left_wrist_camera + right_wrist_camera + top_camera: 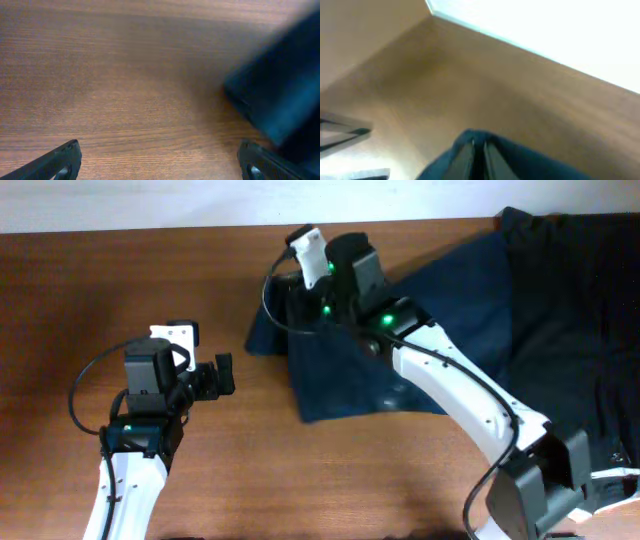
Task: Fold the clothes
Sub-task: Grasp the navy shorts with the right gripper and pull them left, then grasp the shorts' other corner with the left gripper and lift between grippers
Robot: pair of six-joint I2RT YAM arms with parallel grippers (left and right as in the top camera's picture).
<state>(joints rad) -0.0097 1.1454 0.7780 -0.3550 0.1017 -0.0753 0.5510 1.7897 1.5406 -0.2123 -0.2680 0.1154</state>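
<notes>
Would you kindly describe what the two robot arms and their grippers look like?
Both arms have smooth, rounded white links joined by black blocks, with small green lights and looping black cables. The left arm has a white plate at its wrist, and the right arm has a white mount there. The left gripper and right gripper have slim dark fingers.

Even light, blurry wrist views.
</notes>
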